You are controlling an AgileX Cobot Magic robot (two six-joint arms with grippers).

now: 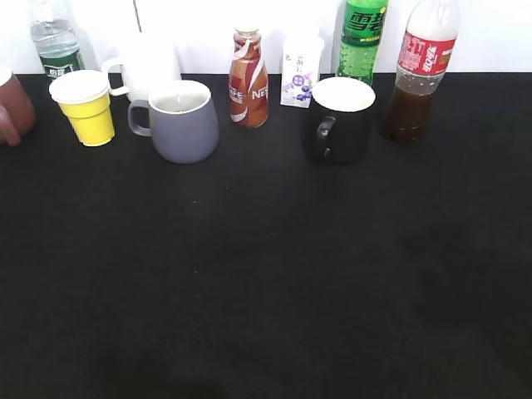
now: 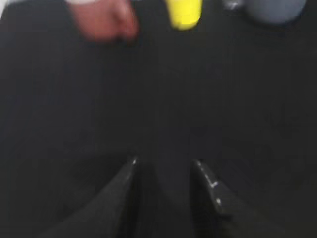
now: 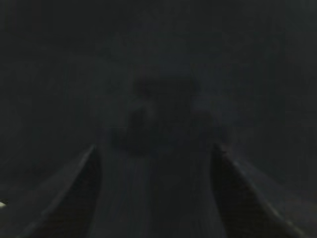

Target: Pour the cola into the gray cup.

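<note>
Black tablecloth [image 1: 266,283] fills the foreground. Behind it: four mugs, four bottles. Gray cup [image 1: 181,120] stands well left of cola [image 1: 422,66], black mug [image 1: 342,116] between. Left gripper [image 2: 164,168] partly open, right gripper [image 3: 154,153] wide; both empty.

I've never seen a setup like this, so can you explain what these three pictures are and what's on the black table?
A two-armed robot took these. One camera faces the black table; the other two sit on the wrists, looking past each tool.

At the back stand the cola, a green soda bottle, a black mug, a small carton, a Nescafe bottle, the gray cup, a white mug, a yellow cup, a water bottle and a reddish-brown mug.

The left tool and right tool are open and hold nothing. The right wrist picture is very dark.
</note>
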